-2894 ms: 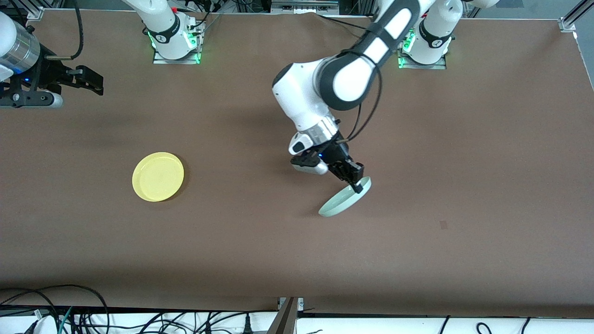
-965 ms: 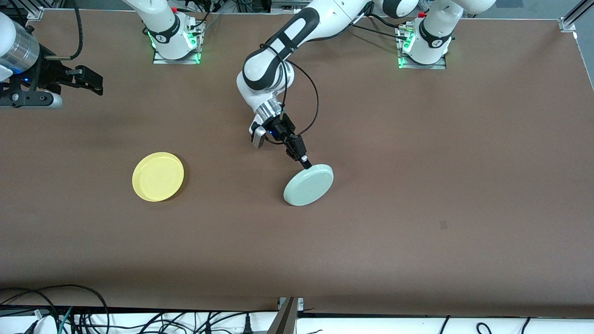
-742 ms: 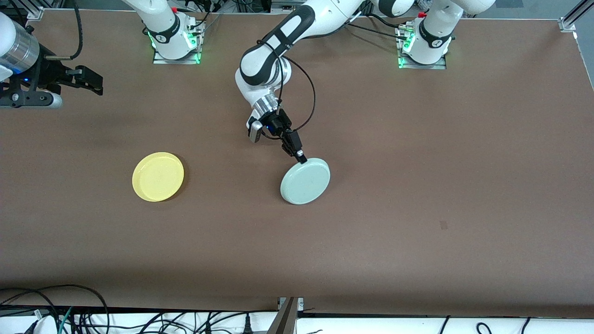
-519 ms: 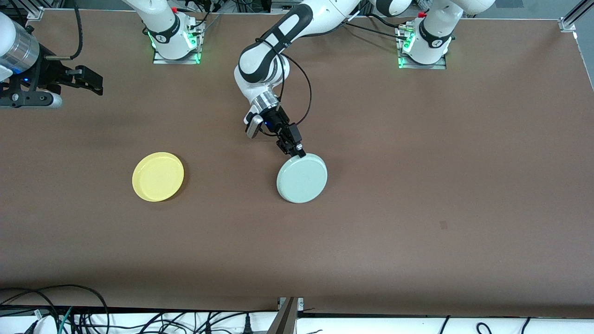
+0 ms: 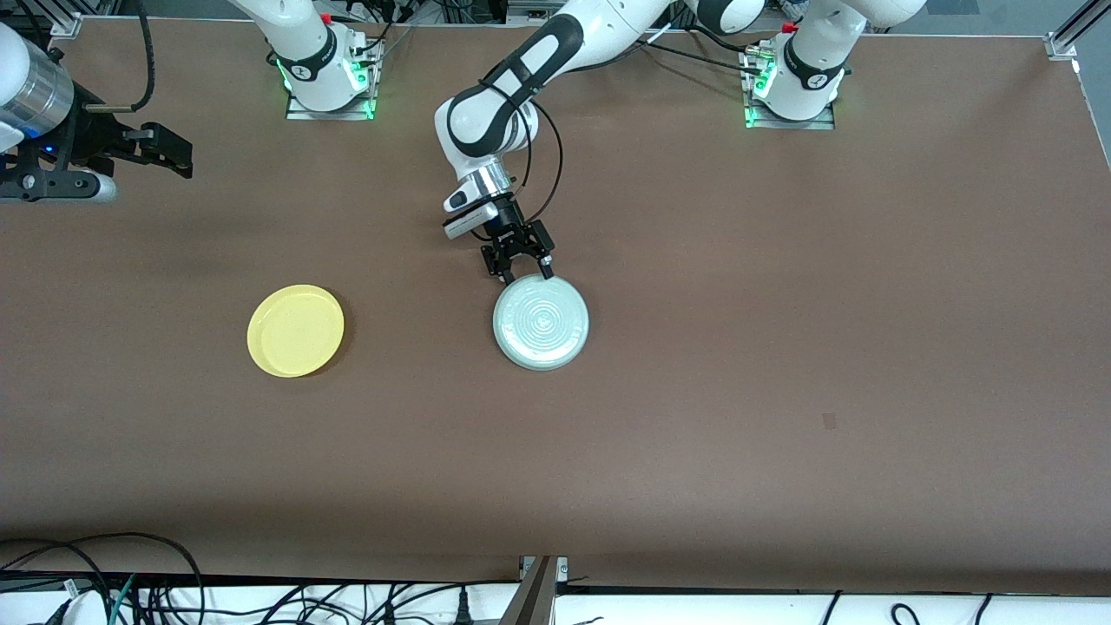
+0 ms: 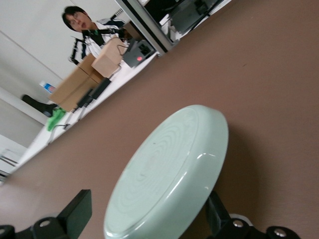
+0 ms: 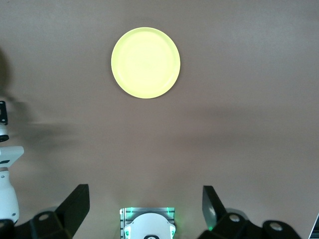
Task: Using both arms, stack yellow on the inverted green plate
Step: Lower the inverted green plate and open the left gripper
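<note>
The pale green plate (image 5: 541, 323) lies upside down near the table's middle, its ringed underside facing up. My left gripper (image 5: 523, 267) is low at the plate's edge nearest the robots' bases, open, with one finger on each side of the rim. In the left wrist view the plate (image 6: 169, 169) sits between the spread fingers of the left gripper (image 6: 148, 211). The yellow plate (image 5: 295, 330) lies rim up toward the right arm's end of the table and also shows in the right wrist view (image 7: 145, 62). My right gripper (image 5: 180, 154) waits open and empty, high over that end of the table; the right wrist view also shows it (image 7: 144, 206).
The arms' bases (image 5: 328, 82) (image 5: 794, 87) stand along the table's edge farthest from the front camera. Cables (image 5: 130, 590) hang below the edge nearest that camera. Brown tabletop lies between the two plates.
My left arm turned the green plate over, carried it toward the right arm's end, lowered it and opened its fingers. The right arm and the yellow plate have not moved.
</note>
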### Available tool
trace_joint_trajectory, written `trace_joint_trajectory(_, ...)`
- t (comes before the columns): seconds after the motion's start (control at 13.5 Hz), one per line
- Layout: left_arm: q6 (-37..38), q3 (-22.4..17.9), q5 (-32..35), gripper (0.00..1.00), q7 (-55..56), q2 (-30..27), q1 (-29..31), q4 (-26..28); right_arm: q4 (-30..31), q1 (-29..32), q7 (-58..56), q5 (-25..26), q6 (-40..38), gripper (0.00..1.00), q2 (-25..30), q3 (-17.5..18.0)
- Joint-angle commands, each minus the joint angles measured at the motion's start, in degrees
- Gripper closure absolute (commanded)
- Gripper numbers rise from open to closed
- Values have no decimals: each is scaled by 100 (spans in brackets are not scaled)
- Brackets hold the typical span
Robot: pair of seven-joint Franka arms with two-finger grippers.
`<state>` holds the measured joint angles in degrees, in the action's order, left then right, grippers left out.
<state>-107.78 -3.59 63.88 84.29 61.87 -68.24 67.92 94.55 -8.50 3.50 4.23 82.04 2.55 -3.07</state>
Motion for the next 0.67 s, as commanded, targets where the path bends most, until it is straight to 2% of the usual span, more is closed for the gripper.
trace_joint_trajectory(0.0,-794,-19,-156,0,578,36,152,-113,-69,-2,46,-2,-101,0,8,-9)
trace_joint_trajectory(0.15,-1366,-10,-200,0,912,27,275,-113,-69,-2,46,-2,-101,0,0,-9)
trace_joint_trajectory(0.37,-1833,-2,-725,0,1107,-34,407,-191,-69,-2,37,-2,-101,0,0,0)
trace_joint_trajectory(0.59,-2404,7,-2478,0,1090,-131,653,-349,-69,-2,46,-2,-101,0,0,-9)
